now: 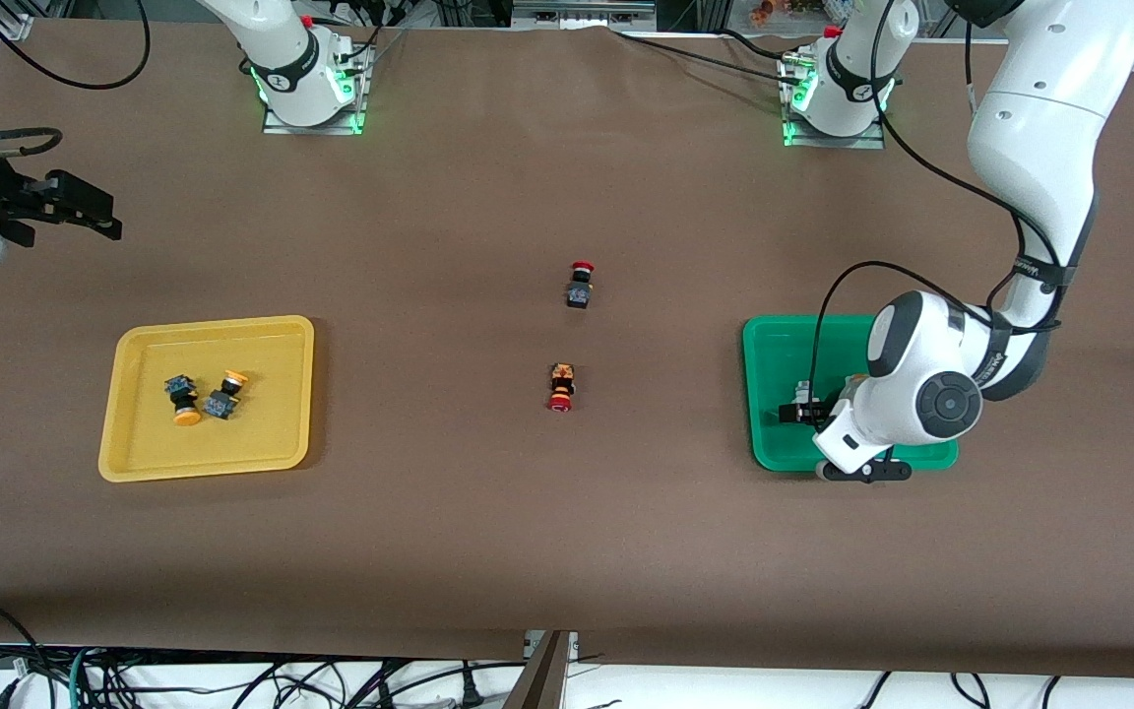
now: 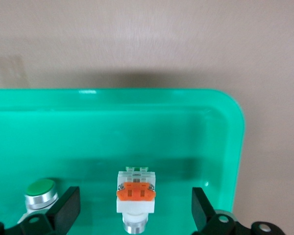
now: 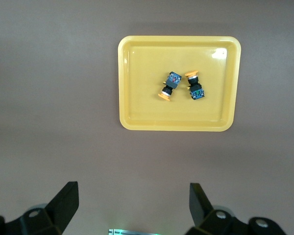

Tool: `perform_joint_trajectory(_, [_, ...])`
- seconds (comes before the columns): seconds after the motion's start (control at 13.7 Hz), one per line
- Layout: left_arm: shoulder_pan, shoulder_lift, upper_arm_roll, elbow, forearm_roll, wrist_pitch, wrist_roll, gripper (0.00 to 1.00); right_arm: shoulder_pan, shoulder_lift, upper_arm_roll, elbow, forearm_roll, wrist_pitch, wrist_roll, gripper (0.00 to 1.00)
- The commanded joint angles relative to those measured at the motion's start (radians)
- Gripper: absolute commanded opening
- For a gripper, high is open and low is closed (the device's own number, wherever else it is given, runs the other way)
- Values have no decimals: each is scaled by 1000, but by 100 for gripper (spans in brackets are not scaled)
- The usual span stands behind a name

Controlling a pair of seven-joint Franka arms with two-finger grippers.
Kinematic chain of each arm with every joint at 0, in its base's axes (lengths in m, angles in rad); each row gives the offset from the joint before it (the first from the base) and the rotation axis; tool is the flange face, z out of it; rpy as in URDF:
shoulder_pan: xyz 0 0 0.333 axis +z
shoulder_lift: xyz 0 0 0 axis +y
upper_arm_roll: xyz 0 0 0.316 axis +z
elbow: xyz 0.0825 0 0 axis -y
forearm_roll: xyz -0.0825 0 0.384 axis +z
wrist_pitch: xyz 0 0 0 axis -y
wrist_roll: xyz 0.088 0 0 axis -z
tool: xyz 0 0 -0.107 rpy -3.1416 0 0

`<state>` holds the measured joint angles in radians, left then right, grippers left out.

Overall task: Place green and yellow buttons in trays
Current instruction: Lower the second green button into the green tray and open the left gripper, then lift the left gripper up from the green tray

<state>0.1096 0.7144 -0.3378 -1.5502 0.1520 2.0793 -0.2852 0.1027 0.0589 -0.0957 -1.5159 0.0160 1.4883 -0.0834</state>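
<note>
The green tray point(image 1: 774, 340) lies at the left arm's end of the table. My left gripper point(image 1: 795, 414) hangs low over it, open. In the left wrist view a white-bodied green button point(image 2: 135, 193) with an orange tab lies on the green tray point(image 2: 137, 127) between the spread fingers point(image 2: 68, 208), touching neither. A second button point(image 2: 40, 191) with a green cap rests beside it. The yellow tray point(image 1: 134, 433) at the right arm's end holds two yellow-capped buttons point(image 1: 185, 399) point(image 1: 225, 394). My right gripper point(image 1: 85, 212) waits open, high near the table's edge.
Two red-capped dark switches lie mid-table, one point(image 1: 580, 285) farther from the front camera, one point(image 1: 561, 386) nearer. The right wrist view looks down on the yellow tray point(image 3: 132, 98) from well above. The left arm's white wrist point(image 1: 921, 394) covers part of the green tray.
</note>
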Motion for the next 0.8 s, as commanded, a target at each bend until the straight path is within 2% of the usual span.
perform_joint_trajectory(0.0, [10,-122,-10,-18,-25,-47,9,100,-9,9,5,25,-8,-11,-7,100])
perform_joint_trajectory(0.44, [10,-421,-10,-16,-25,-248,40,100,-11,9,5,25,-8,-10,-7,100])
perform_joint_trajectory(0.73, [10,-564,-16,-18,-57,-347,54,100,-11,9,5,25,-8,-10,-7,100])
